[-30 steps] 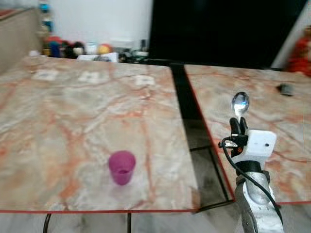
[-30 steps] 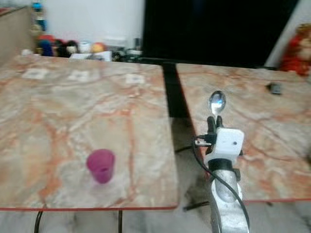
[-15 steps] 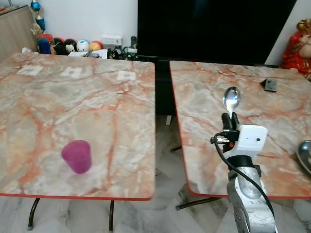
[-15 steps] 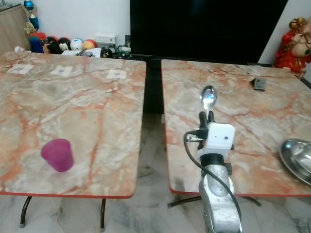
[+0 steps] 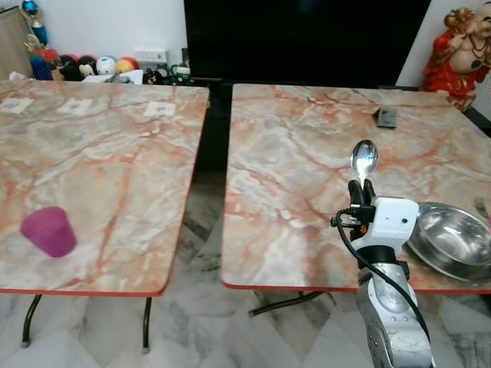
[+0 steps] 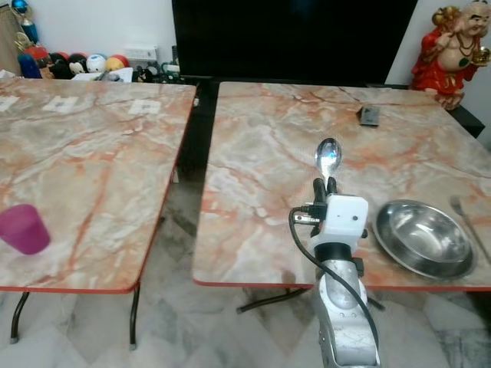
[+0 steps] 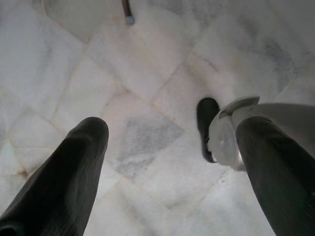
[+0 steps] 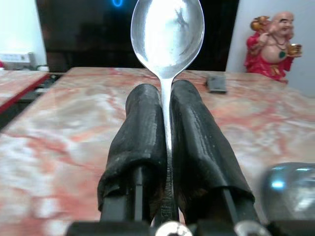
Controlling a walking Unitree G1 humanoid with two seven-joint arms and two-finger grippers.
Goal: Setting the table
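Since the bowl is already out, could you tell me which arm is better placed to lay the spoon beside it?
The right: its gripper is shut on the spoon, raised just left of the steel bowl. The left gripper hangs open over the floor.

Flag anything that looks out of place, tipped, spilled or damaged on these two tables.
Nothing stands out. The purple cup stands upright on the left table, the steel bowl sits flat on the right table, and the right claw holds the spoon straight. No spill shows.
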